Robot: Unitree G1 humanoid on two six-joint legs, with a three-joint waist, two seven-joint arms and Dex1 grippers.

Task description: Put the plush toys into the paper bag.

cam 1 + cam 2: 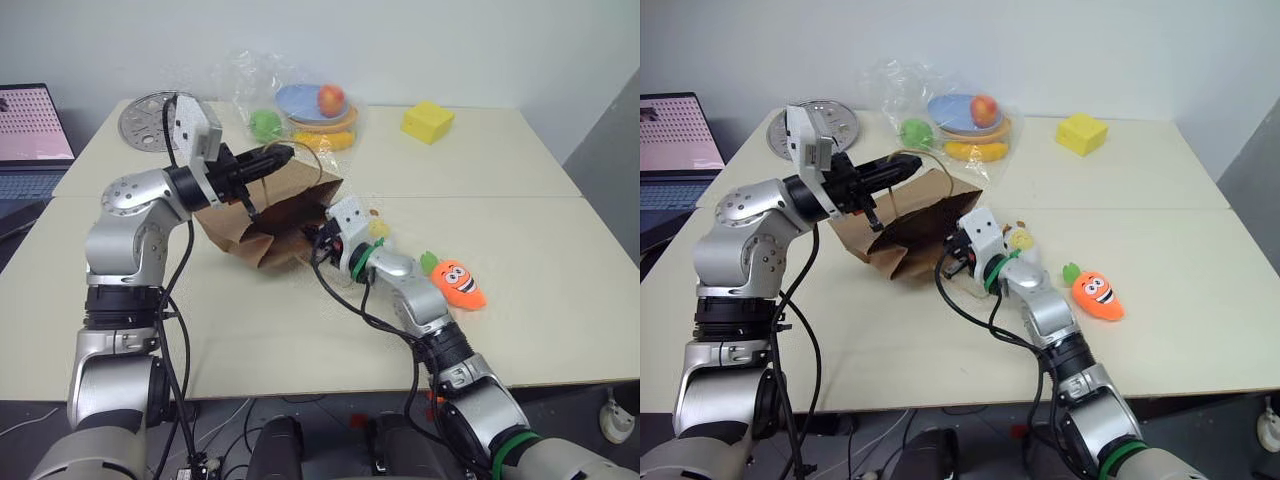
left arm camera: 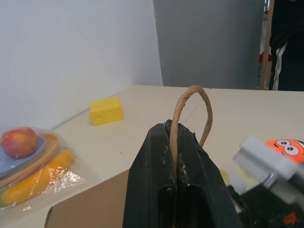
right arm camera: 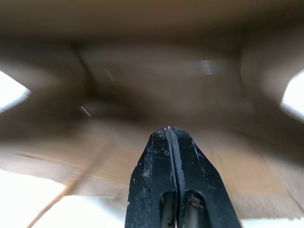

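The paper bag (image 1: pixel 268 220) lies on its side near the middle of the table (image 1: pixel 520 300), its mouth turned toward the robot's right. The left gripper (image 1: pixel 283 154) holds one of the bag's thin loop handles (image 2: pixel 190 114): in the left wrist view its two black fingers (image 2: pixel 156 175) are pressed together with the cord pinched between them, and the loop arches up past the tips. That lifts the upper edge of the mouth off the tabletop.

The right gripper (image 3: pixel 168 130) is inside the mouth of the bag. Its fingers (image 3: pixel 152 175) are pressed flat together with nothing between them, and brown paper surrounds them on every side, with light showing at the open corners.

The orange carrot toy (image 1: pixel 458 283) lies on the table just to the right of the right forearm, apart from the bag and outside it. A small white and yellow toy (image 1: pixel 1020 240) sits close beside the right wrist, near the bag's mouth; whether it touches the bag cannot be told.

Behind the bag, toward the wall, a clear plastic bag (image 1: pixel 300 105) holds fruit on plates, a yellow block (image 1: pixel 427 121) stands further right, and a round metal plate (image 1: pixel 150 118) lies at the far left corner. A laptop (image 1: pixel 30 140) sits off the table's left edge. The right half of the table is open as far as its right edge, and so is the near strip along the front edge.
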